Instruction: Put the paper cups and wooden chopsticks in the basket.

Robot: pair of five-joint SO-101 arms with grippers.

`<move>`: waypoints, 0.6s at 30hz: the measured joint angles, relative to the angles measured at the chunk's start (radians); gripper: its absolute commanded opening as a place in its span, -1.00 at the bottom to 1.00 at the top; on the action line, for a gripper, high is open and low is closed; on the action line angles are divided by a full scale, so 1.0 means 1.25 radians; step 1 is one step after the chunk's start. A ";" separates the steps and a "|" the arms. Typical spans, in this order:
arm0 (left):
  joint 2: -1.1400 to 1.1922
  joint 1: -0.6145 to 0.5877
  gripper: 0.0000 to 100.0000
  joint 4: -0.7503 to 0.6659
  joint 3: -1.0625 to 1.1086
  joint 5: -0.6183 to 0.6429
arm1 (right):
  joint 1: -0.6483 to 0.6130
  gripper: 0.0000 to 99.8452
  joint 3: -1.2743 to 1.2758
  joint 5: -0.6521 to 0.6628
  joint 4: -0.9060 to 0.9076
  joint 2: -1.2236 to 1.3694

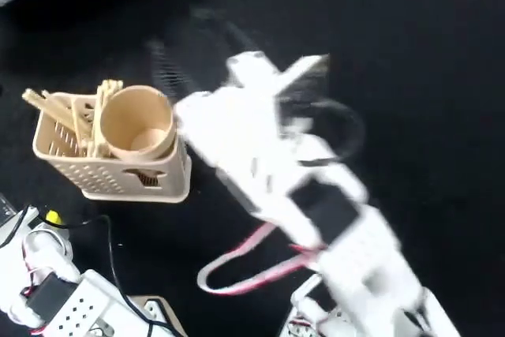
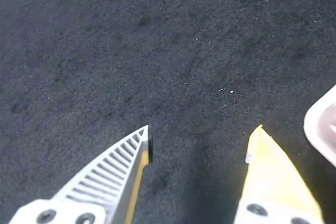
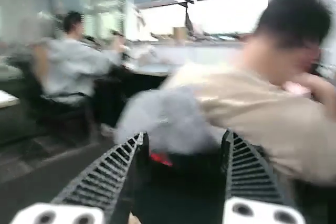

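Resting in the basket: cup and chopsticks both loaded

Black table (image 1: 410, 76) is carrying everything. A white arm (image 1: 260, 147) is hanging over its middle, with the basket (image 1: 118, 175) standing off to its left. A paper cup (image 1: 138, 120) is sitting inside, mouth facing up. Wooden chopsticks (image 1: 59, 108) are leaning beside it, long axes near upright, tips fanning leftward. The left gripper (image 2: 202, 129) is gaping wide and empty over bare cloth, the basket's corner just beside one finger, so it is looking the nearer. The right gripper (image 3: 184, 135) is spread too, empty, pointing out into the room.

White arms (image 1: 316, 211) with a red-and-white ribbon cable (image 1: 237, 270); ribbed pointed jaws, one yellow, screws at their bases
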 measured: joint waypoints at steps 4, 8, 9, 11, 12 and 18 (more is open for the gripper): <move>0.000 0.000 -0.41 0.000 0.000 0.000 | 0.117 -0.55 -0.017 0.038 0.300 -0.023; 0.000 0.000 -0.41 0.000 0.000 0.000 | 0.223 -0.55 0.020 0.163 0.412 0.025; 0.000 0.000 -0.41 0.000 0.000 0.000 | 0.238 -0.55 0.039 0.195 0.412 0.061; 0.000 0.000 -0.41 0.000 0.000 0.000 | 0.259 -0.55 0.083 0.254 0.412 0.134; 0.000 0.000 -0.41 0.000 0.000 0.000 | 0.260 -0.55 0.093 0.285 0.412 0.177; 0.000 0.000 -0.41 0.000 0.000 0.000 | 0.250 -0.55 0.053 0.417 0.411 0.501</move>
